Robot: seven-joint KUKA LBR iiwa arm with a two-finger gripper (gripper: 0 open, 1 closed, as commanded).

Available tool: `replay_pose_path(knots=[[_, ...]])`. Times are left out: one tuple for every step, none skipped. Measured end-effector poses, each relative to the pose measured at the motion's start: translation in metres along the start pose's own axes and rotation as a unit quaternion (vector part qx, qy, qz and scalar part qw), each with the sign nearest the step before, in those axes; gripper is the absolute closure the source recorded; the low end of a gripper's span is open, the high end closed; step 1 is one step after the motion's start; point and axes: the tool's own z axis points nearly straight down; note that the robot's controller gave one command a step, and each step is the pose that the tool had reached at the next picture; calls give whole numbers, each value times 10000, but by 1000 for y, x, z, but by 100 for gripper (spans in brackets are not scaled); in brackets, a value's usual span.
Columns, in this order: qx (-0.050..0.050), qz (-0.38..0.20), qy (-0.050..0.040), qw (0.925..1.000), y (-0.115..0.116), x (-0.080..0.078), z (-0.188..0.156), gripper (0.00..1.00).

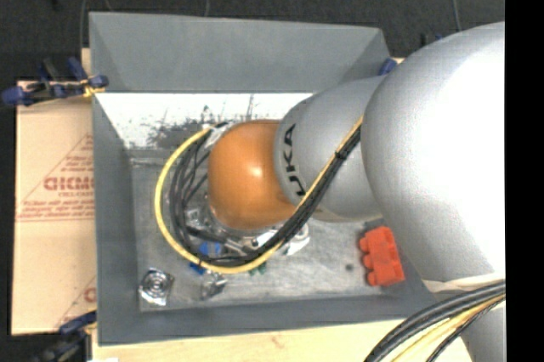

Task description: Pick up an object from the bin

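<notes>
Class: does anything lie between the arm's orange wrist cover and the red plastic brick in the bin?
The arm's black-and-yellow cable does. The cable, a shiny metal piece and bare grey bin floor separate the orange wrist cover from the red plastic brick; the small heap lies under the wrist itself.

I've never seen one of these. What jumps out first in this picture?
A huge silver arm reaches in from the right, ending in a glossy orange cover over the middle of the grey bin. A red toy brick lies at the bin's lower right, a shiny metal piece at its lower left.
</notes>
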Motion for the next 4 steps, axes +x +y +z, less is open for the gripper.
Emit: replay_pose_path(knots=[[-28,731,-11,9973,-48,-22,13,0],[-18,736,36,9973,-49,-21,10,100],[0,753,-135,9971,-52,-27,11,0],[5,1142,-50,9934,-17,-86,12,0]])
